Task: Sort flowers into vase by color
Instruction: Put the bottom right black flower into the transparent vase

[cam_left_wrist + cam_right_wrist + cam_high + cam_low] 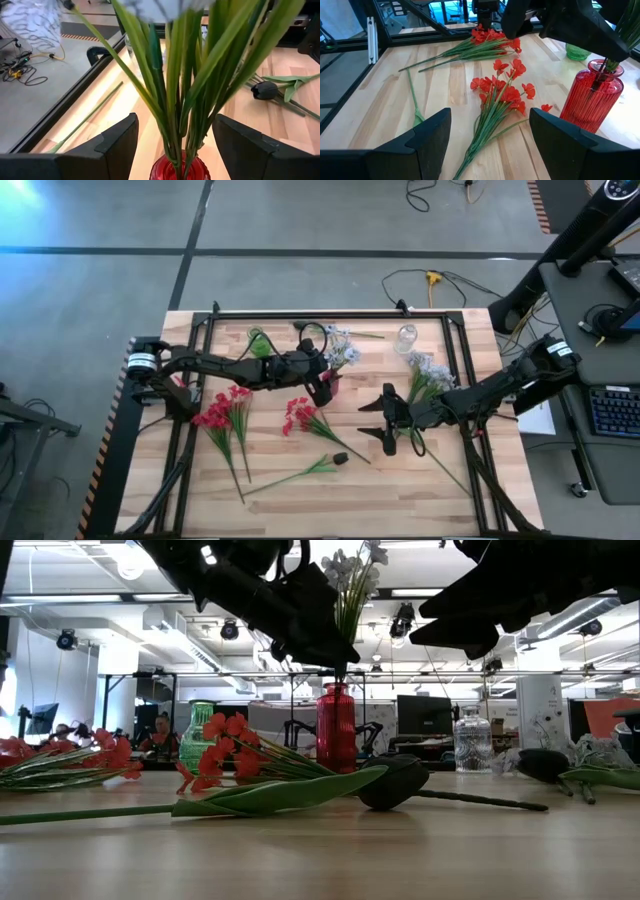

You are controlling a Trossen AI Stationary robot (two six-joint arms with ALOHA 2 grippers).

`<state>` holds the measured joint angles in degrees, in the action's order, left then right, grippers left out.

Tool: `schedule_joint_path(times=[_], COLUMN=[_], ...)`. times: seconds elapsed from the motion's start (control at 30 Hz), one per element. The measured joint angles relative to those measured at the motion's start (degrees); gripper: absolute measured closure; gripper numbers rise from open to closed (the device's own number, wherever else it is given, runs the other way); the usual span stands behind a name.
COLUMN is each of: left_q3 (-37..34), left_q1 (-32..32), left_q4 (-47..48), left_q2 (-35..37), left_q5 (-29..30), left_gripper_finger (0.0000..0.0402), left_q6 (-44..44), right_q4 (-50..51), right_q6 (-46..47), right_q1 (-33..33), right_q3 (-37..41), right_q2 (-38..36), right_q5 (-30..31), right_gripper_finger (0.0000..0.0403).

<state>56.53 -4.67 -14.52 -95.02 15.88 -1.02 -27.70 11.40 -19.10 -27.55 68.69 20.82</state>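
Observation:
A red ribbed vase (336, 727) stands on the table and holds pale blue-white flowers (340, 350) by their green stalks (175, 100). My left gripper (175, 125) is open above the vase mouth, one finger on either side of the stalks, apart from them. My right gripper (490, 120) is open and empty, hovering over the table and facing a bunch of red flowers (505, 95) that lies flat. A second red bunch (225, 412) lies to the left. A dark-budded stem (335, 460) lies toward the near edge. More pale flowers (430, 375) lie beneath the right arm.
A green vase (262, 345) and a clear glass vase (406, 337) stand near the far edge. Another dark bud (545, 765) lies at the right. A black frame (320, 313) borders the table. Bare wood shows along the near edge (400, 500).

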Motion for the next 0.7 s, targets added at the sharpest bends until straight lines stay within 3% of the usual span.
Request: schedule_joint_path(times=[0.7], left_q3=[0.0], left_q1=[0.5], left_q4=[5.3], left_q2=[2.6], left_q5=[0.0], left_gripper_finger=[0.0166], left_q6=[-1.7], right_q4=[0.0], right_q6=[-0.4], right_q1=[0.0], right_q3=[0.0], right_q2=[0.0], right_q5=[0.0], right_gripper_finger=[0.0142])
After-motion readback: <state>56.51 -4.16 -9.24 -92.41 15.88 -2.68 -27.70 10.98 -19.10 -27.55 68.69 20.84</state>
